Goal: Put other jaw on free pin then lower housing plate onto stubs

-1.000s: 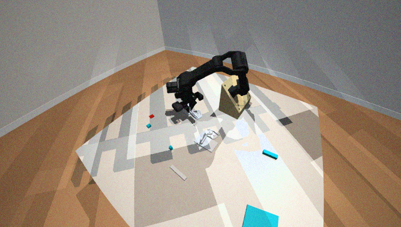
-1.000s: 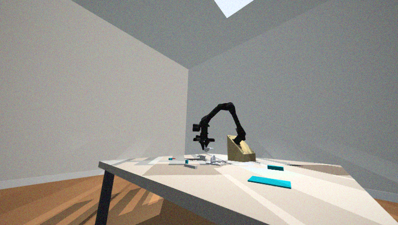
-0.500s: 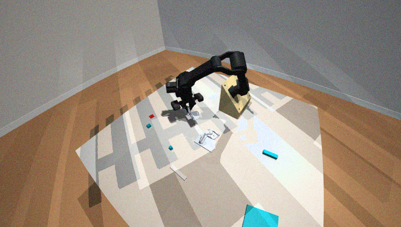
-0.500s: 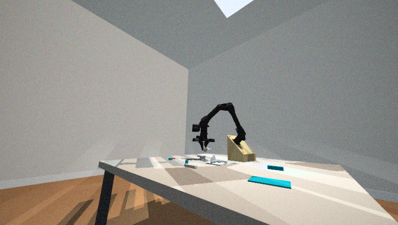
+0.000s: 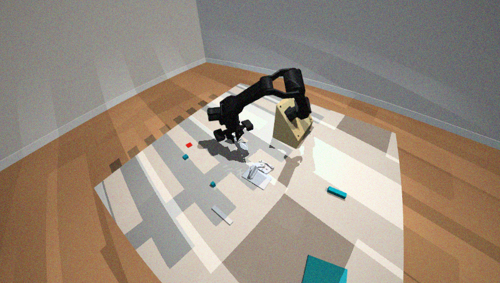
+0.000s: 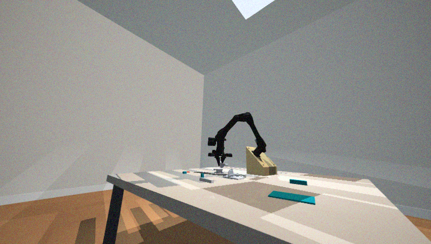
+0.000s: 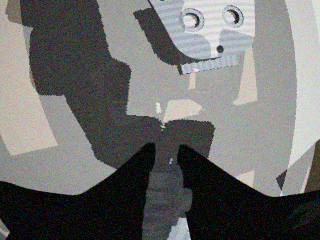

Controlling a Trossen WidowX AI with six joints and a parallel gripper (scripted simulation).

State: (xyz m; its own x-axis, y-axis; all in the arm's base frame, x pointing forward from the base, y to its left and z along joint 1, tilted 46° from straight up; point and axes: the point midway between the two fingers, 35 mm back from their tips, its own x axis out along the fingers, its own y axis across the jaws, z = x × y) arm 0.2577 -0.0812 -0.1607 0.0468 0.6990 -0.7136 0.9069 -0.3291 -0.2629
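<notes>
My gripper (image 5: 235,141) (image 6: 221,164) (image 7: 166,151) is shut on a grey ridged part, apparently the free jaw (image 6: 223,165) (image 7: 164,202), and holds it above the table. Its pale end shows at the bottom of the wrist view. A light part with two ringed holes and a ribbed edge, apparently the housing plate (image 7: 215,31) (image 6: 218,171), lies on the table beyond my fingertips in the wrist view. The base assembly (image 5: 263,183) (image 6: 236,176) stands nearer the top camera, with a raised grey piece, apparently the mounted jaw (image 5: 252,171). Its pins and teeth are too small to tell.
Two small teal blocks (image 5: 185,156) (image 5: 213,184), a red square (image 5: 188,144) and a pale bar (image 5: 221,214) (image 6: 206,180) lie around. A teal bar (image 5: 336,192) (image 6: 298,182) and teal plate (image 5: 322,270) (image 6: 290,196) lie farther off. The arm's tan wedge base (image 5: 285,131) stands behind right.
</notes>
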